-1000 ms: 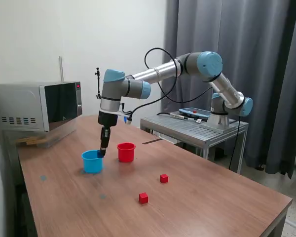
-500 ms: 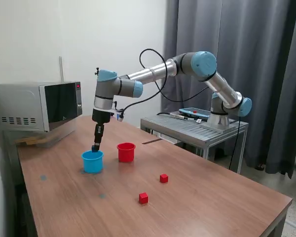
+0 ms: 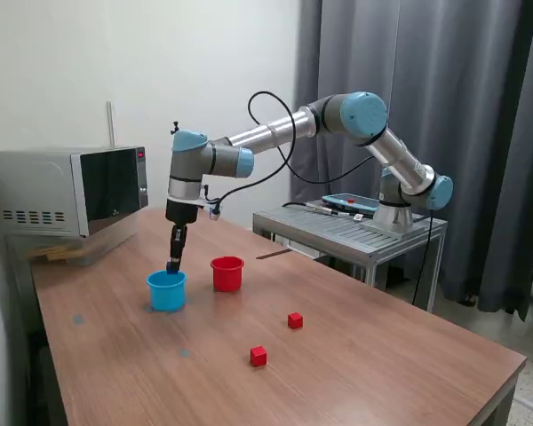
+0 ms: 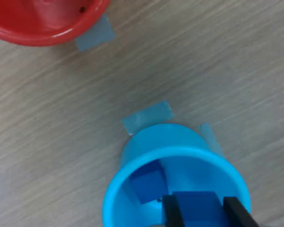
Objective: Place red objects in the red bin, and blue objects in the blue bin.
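Note:
My gripper hangs just over the light blue bin, shut on a dark blue cube that sits between its black fingers. A second blue cube lies inside the blue bin. The red bin stands just to the exterior view's right of the blue one; its rim shows in the wrist view. Two red cubes lie on the wooden table nearer the front: one further back and one closer to the camera.
A microwave stands at the table's back on the exterior view's left. A metal side table holds the arm's base and a pendant. Pale tape patches mark the tabletop near the cups.
A second ago the gripper was higher, by the blue bin's rim nearest the red bin. It has come down and shifted to the exterior view's left, and has barely moved in the last half second.

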`<state>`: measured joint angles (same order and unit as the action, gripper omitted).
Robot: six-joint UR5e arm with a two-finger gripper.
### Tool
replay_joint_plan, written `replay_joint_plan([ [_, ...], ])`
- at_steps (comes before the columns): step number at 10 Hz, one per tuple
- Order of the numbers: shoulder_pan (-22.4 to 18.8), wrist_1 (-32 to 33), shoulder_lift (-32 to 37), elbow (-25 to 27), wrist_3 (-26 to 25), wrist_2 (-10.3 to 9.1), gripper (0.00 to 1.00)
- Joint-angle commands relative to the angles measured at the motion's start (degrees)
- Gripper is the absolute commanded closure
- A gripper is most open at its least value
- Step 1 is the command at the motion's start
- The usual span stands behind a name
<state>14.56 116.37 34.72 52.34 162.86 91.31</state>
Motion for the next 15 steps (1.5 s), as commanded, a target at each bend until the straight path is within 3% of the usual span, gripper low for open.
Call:
replay_joint_plan([
  [1, 0.12, 0.00, 0.00, 0.31, 0.00, 0.09, 0.00],
  [7, -0.92, -2.01, 3.32, 1.79, 2.46, -0.17, 0.00],
  [9, -4.69, -4.91, 5.52, 4.86, 4.48, -0.52, 0.00],
  [11, -11.02, -6.32, 8.42, 8.38, 5.01, -0.61, 0.00],
  [15, -15.68, -8.26, 15.01, 15.77, -1.21, -1.31, 0.00],
])
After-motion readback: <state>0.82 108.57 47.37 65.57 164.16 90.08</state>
